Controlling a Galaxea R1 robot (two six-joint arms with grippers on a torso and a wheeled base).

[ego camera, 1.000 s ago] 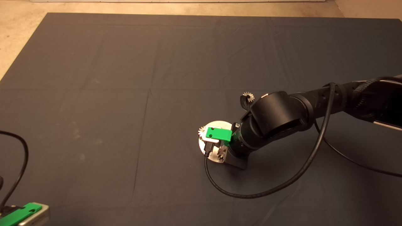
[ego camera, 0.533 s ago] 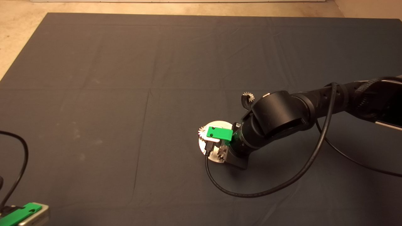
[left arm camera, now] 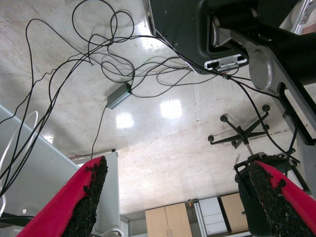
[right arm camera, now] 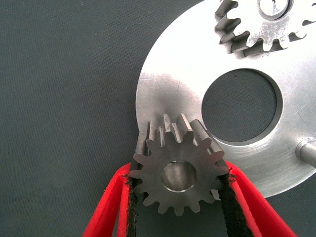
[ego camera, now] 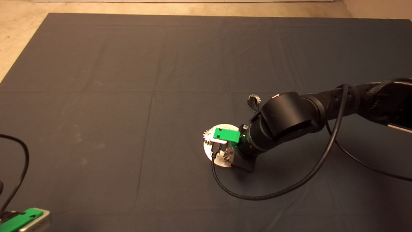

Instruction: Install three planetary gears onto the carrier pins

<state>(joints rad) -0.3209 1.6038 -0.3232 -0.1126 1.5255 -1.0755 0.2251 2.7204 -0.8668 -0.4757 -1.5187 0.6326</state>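
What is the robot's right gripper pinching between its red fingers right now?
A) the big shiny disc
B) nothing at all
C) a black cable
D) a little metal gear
D. In the right wrist view the right gripper has its black pads pressed against both sides of a small toothed gear, held at the edge of the round metal disc.

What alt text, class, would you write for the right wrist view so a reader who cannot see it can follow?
The right gripper holds a small steel gear between its red fingers at the edge of a shiny round disc with a large centre hole. Another gear sits on the disc, and one bare pin stands free.
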